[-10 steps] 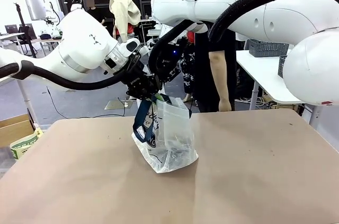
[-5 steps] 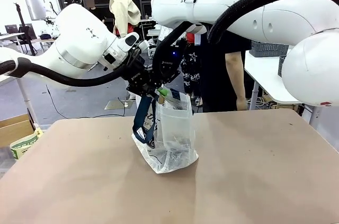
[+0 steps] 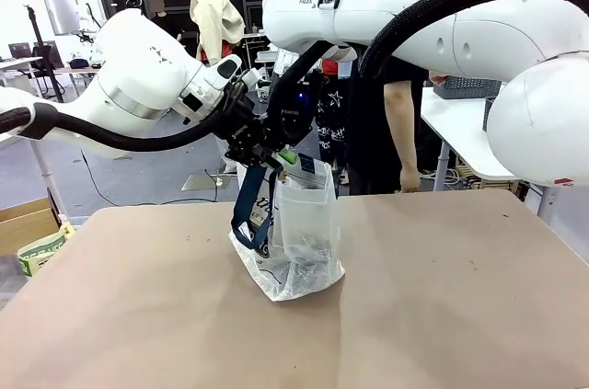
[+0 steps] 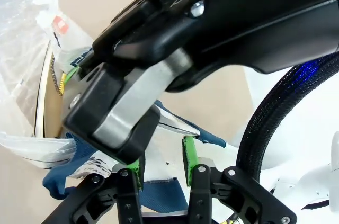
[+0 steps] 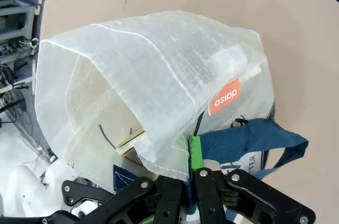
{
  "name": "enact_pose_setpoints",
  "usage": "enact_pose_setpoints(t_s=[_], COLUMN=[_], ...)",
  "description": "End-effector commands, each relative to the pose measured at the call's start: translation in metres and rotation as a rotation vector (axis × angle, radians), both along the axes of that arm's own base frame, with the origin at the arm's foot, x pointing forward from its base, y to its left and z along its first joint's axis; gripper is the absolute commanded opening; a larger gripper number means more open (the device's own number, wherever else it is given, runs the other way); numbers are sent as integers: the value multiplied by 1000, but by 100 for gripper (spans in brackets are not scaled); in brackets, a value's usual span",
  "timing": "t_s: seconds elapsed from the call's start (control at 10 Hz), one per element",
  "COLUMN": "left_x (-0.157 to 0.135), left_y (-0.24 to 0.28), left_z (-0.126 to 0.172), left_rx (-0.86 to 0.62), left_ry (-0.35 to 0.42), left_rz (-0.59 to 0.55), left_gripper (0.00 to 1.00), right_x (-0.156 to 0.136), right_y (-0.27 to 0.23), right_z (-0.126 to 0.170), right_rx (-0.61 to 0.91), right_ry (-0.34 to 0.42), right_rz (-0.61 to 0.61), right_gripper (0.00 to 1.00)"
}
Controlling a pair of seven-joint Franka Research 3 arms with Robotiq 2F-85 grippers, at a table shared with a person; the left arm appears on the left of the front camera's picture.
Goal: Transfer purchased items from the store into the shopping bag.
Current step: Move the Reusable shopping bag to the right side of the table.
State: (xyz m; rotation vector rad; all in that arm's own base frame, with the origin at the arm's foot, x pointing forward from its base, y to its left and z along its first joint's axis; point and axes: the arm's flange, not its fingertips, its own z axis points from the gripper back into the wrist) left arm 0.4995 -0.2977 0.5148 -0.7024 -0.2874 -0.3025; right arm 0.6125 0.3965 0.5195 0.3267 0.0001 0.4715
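Observation:
The shopping bag (image 3: 299, 242) stands on the table (image 3: 442, 306), translucent white with navy straps. My right gripper (image 3: 287, 157) reaches in from above and is shut on the bag's top rim (image 5: 180, 155); in the right wrist view (image 5: 188, 170) its green pad pinches the white film beside a blue strap (image 5: 249, 139). My left gripper (image 3: 260, 157) sits close beside it at the rim. Its pads (image 4: 139, 170) stand apart, with white film and blue strap in the gap (image 4: 162, 161). A flat brown cardboard box (image 4: 48, 107) lies inside the bag. The store is out of view.
A person (image 3: 386, 85) stands at the table's far side behind the arms. Grey crates (image 3: 465, 84) rest on a white side table at the back right. A cardboard box (image 3: 23, 223) sits on the floor at the left. Bare tabletop surrounds the bag.
The left gripper has risen a little and its fingers have spread slightly. The bag's rim has come up and its mouth stands more open. The person has stepped to the right.

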Motion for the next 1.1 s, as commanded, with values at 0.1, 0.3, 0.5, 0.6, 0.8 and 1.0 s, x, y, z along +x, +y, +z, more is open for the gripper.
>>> enact_pose_setpoints(t_s=[0.1, 0.3, 0.5, 0.6, 0.8, 1.0], left_x=[-2, -2, -3, -4, -4, -4], left_y=[1, 0, 1, 1, 1, 1], left_z=[-2, -2, -1, 0, 0, 1], left_rx=[-39, -63, -71, -76, -81, -76], left_ry=[30, 47, 54, 50, 55, 52], left_rz=[8, 32, 67, 79, 96, 106], left_gripper=[39, 39, 39, 39, 39, 39], right_x=[0, -1, -1, -1, -1, -2], right_y=[2, 1, 1, 1, 1, 1], right_z=[0, 1, 2, 1, 1, 1], right_rx=[-14, -13, -14, -16, -19, -19], right_ry=[-6, -8, -9, -7, -7, -8], right_rz=[-19, -23, -27, -26, -27, -28], right_gripper=[0, 0, 0, 0, 0, 0])
